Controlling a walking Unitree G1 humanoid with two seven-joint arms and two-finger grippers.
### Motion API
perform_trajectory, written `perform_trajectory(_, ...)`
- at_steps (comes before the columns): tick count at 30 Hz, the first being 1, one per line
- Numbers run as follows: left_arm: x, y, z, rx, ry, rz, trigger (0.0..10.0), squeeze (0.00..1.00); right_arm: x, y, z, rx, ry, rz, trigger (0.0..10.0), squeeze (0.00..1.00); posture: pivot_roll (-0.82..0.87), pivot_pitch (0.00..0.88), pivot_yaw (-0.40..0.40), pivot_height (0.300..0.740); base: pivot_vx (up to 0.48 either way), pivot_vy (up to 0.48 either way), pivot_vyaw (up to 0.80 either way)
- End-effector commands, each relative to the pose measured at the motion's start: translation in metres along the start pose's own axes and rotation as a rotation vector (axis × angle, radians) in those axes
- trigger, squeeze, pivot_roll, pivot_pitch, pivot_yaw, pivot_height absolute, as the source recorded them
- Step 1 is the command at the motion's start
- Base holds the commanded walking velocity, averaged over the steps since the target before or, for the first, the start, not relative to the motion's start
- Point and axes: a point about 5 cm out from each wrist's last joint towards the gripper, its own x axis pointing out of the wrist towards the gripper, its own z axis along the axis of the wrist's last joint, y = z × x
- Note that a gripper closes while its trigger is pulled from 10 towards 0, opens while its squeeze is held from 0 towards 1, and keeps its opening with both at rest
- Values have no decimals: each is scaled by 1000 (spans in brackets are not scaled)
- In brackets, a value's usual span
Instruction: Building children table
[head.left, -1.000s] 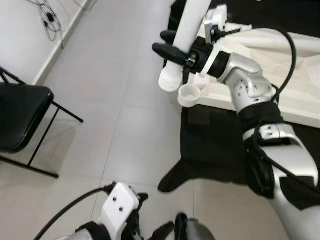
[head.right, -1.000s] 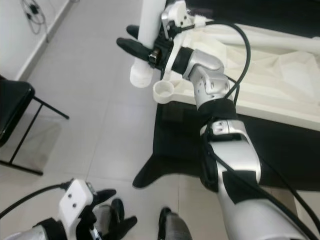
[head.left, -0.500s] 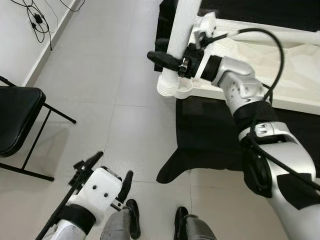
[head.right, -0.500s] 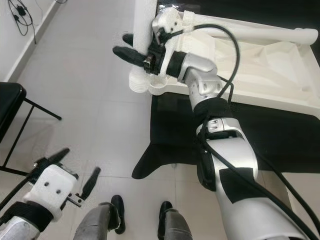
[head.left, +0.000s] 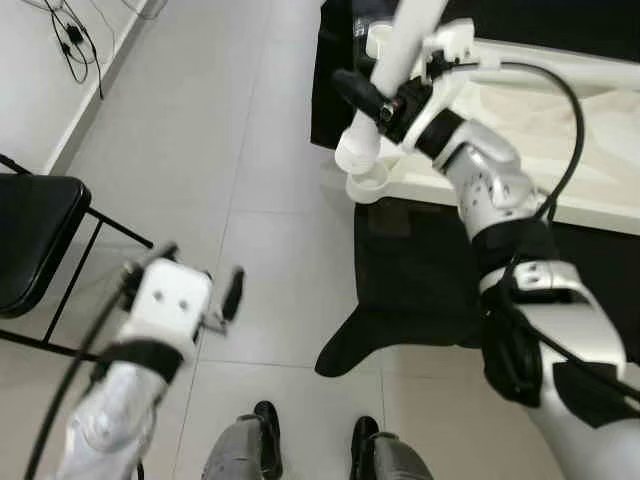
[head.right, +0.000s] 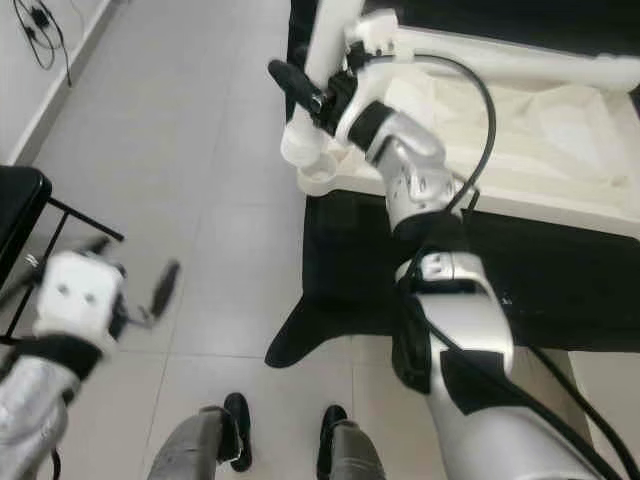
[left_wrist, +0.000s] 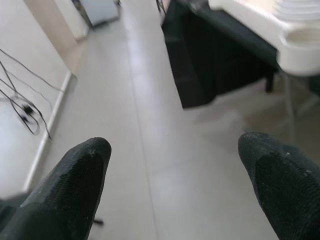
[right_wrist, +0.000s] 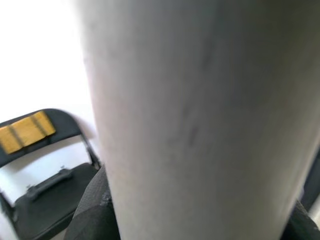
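Table leg: white tube (head.left: 393, 70), tilted, its lower end at the round corner socket (head.left: 368, 184) of the upturned white table top (head.left: 590, 190), which lies on a black cloth (head.left: 420, 290) over a raised table.
Right pincer: (head.left: 372, 100) clamped across the leg just above its lower end.
Left pincer: (head.left: 185, 285) fingers apart, holding nothing, raised over bare floor well apart from the socket.
Seating: whether the leg end has entered the socket cannot be told.
Risk: pushed down while tilted, the leg could jam on the socket rim or skid off.
Risk: the unsteadied table top could slide on the cloth.
Nearby: black folding chair (head.left: 35, 235), beside the left arm's path.
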Motion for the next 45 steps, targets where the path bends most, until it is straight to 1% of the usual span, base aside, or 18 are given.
perform_trajectory(1, 6, -1, -2, -27, -11, 6, 10000, 0, -6, 7, 9, 25, -75, -33, 10000, 0, 123, 203, -45, 740, 0, 0, 0)
perform_trajectory(6, 12, -6, -3, -26, -16, -13, 10000, 0, -12, 15, 6, 58, -96, -54, 10000, 0, 120, 176, -39, 740, 0, 0, 0)
perform_trajectory(8, 12, -15, -8, -24, 1, -54, 10000, 0, -13, 19, 3, 71, -100, -58, 10000, 0, 125, 149, -33, 740, 0, 0, 0)
perform_trajectory(9, 12, -15, -8, -24, 1, -54, 10000, 0, -13, 19, 3, 71, -100, -58, 10000, 0, 125, 149, -33, 740, 0, 0, 0)
perform_trajectory(10, 9, -27, -14, -24, 19, -113, 10000, 0, -14, 22, 1, 76, -93, -63, 10000, 0, 129, 133, -33, 740, 0, 0, 0)
perform_trajectory(13, 8, -31, -16, -26, 25, -135, 10000, 0, -14, 24, 0, 77, -88, -63, 10000, 0, 129, 133, -33, 740, 0, 0, 0)
perform_trajectory(14, 2, -39, -23, -33, 51, -169, 10000, 0, -15, 28, 0, 69, -77, -61, 10000, 0, 133, 123, -35, 740, 0, 0, 0)
perform_trajectory(16, -1, -42, -29, -34, 74, -180, 10000, 0, -14, 28, -1, 70, -75, -61, 10000, 0, 141, 117, -41, 740, 0, 0, 0)
perform_trajectory(17, -8, -47, -39, -27, 110, -196, 10000, 0, -13, 30, -1, 71, -73, -61, 10000, 0, 144, 116, -44, 740, 0, 0, 0)
perform_trajectory(21, -15, -49, -46, -22, 136, -201, 10000, 0, -11, 32, -1, 70, -69, -59, 10000, 0, 146, 117, -48, 740, 0, 0, 0)
perform_trajectory(22, -20, -50, -52, -21, 160, -192, 10000, 0, -11, 34, -2, 73, -63, -57, 10000, 0, 152, 117, -53, 740, 0, 0, 0)
perform_trajectory(25, -27, -50, -60, -32, 198, -176, 10000, 0, -9, 38, -7, 66, -44, -56, 10000, 0, 154, 121, -57, 740, 0, 0, 0)
perform_trajectory(27, -28, -50, -62, -30, 206, -171, 10000, 0, -9, 38, -8, 60, -39, -56, 10000, 0, 154, 121, -57, 740, 0, 0, 0)
perform_trajectory(29, -32, -48, -64, -91, 229, -161, 10000, 0, -7, 40, -11, 46, -19, -57, 10000, 0, 150, 132, -58, 740, 0, 0, 0)
perform_trajectory(30, -33, -48, -66, -96, 243, -166, 10000, 0, -6, 40, -12, 41, -13, -56, 10000, 0, 150, 135, -59, 740, 0, -480, 0)
perform_trajectory(35, -35, -49, -68, -99, 250, -165, 10000, 0, -3, 41, -12, 28, -3, -48, 10000, 0, 145, 148, -62, 740, 0, -480, 0)
perform_trajectory(38, -35, -47, -69, -96, 250, -134, 10000, 0, -2, 42, -13, 20, 7, -41, 10000, 0, 145, 150, -65, 740, 0, 0, 0)
perform_trajectory(45, -35, -47, -69, -59, 238, -125, 10000, 0, -12, 47, -25, 41, 38, -64, 10000, 0, 143, 138, -62, 740, 0, 0, 0)
